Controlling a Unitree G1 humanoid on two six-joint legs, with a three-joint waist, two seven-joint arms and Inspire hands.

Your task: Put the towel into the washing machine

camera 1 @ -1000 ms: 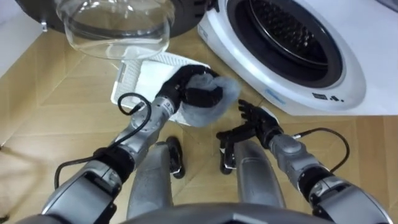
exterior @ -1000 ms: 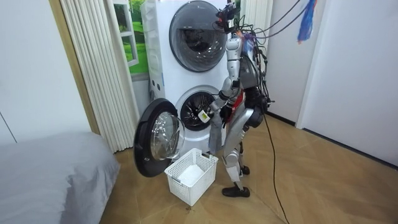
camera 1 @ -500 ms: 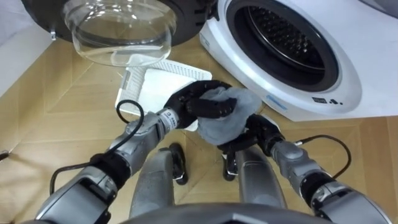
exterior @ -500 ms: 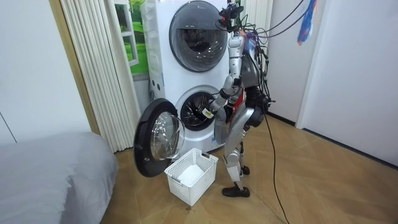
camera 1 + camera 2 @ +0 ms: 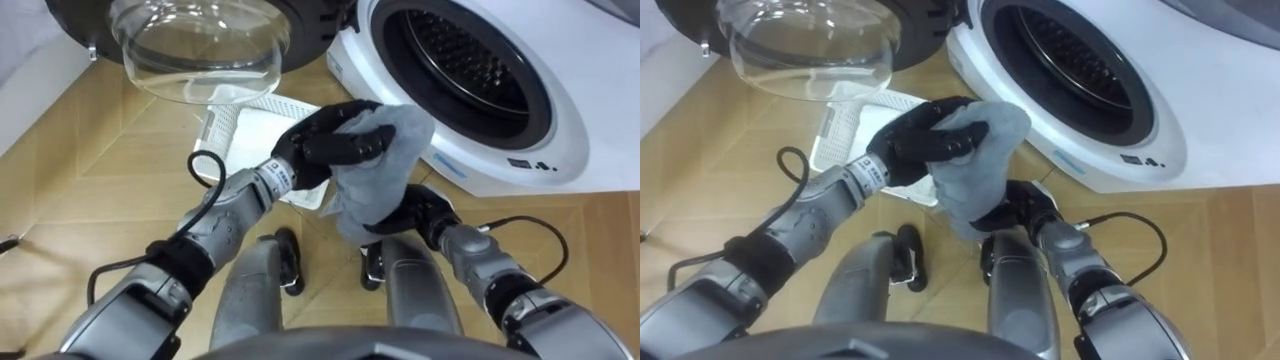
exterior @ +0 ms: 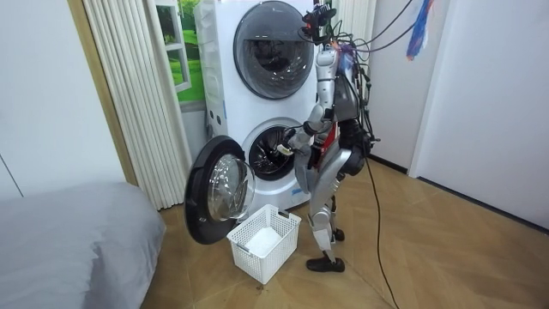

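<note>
Raised since a second ago, left hand (image 5: 335, 148), fingers curled round the grey towel (image 5: 385, 170), holds it off the basket (image 5: 250, 128). Washing machine (image 5: 562, 125) drum (image 5: 465, 60) lies up and rightward, nearest this hand. Towel hangs lengthwise down, reaching right hand (image 5: 428, 210); its grasp cannot be told.
</note>
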